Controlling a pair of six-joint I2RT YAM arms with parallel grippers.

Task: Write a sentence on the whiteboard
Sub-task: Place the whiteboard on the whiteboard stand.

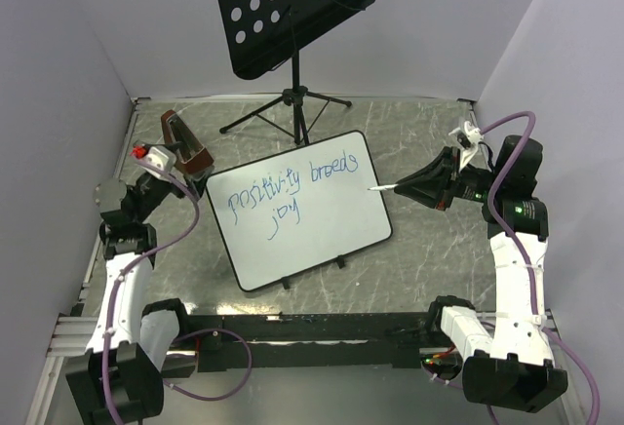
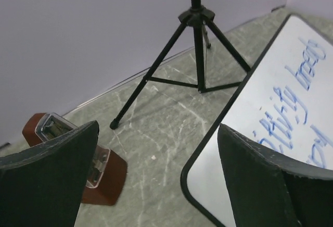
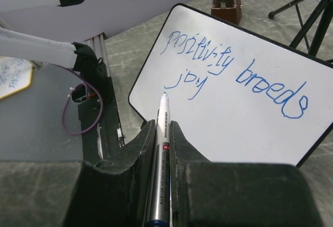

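Board (image 1: 327,235) lies flat mid-table, turned askew, w/ two clips on its near long edge. Sentence (image 1: 292,189) is on it in blue, two lines: "positivity breeds" over "joy". Judging by that, the writing looks done, or nearly.

R gripper (image 1: 408,187) is clenched on marker (image 1: 385,188), which sits lengthwise btw the fingers in the wrist view, cap off, tip pointing at the board. From above, the tip sits right at the board's right rim. Can't tell if it touches.

L gripper (image 2: 158,128) is released: fingers wide apart, nothing btw them. It hangs by the board's far-left corner, w/ metronome (image 2: 104,169) just beside it.

Risks:
- Stray line. If the R arm swings back low across the board, the bare tip drags through "breeds".
- Smear. The ink may be fresh, so any finger or cable brushing it wipes letters.
- Marker slip. The grip is along the barrel, so a push on the tip could slide it back.
- L side. The wide fingers sit near both the board corner and the metronome, so a careless move shoves the board or tips the metronome.
- Stand (image 1: 292,6) legs are behind the board. A shoved board could hit them.
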